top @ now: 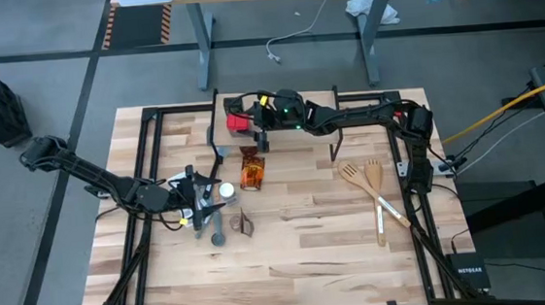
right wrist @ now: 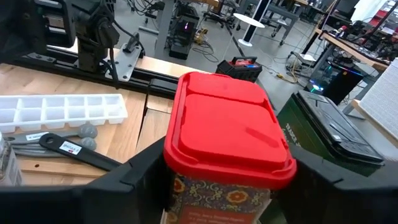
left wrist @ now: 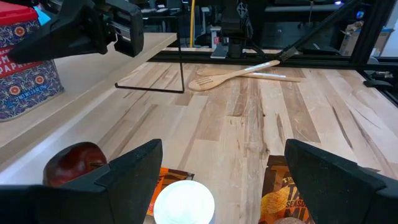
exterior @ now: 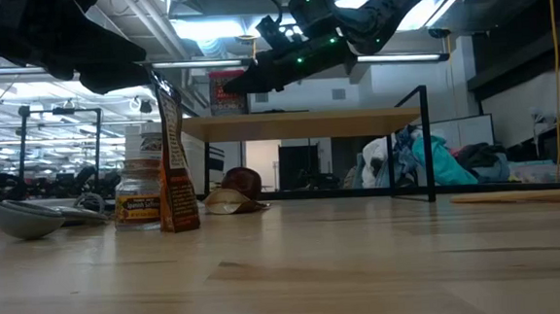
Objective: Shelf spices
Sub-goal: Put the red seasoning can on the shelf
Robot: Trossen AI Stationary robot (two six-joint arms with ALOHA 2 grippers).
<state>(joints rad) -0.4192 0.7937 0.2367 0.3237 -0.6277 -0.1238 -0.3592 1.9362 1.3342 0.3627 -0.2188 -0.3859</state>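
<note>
Right gripper (right wrist: 227, 186) fingers flank red-topped box (right wrist: 227, 134) on the shelf (top: 290, 122); left gripper (left wrist: 214, 180) spread wide over table spices.

Right fingers sit either side of the box walls, looks like contact but can't tell if it's actually pinched; box stands upright at the shelf's left end in the high view, arm reaching in from the right side. Left gripper fingers wide apart, empty, well above the white-capped jar (left wrist: 184, 203), orange packet (left wrist: 289, 199) just beside it. High view: orange see-through packet standing on the table (top: 310, 257) below the shelf, wooden spatulas (top: 373, 188) well apart to the right. Pale ice-cube tray (right wrist: 59, 112) and grey measuring spoons (right wrist: 74, 140) show in the right wrist view.
</note>
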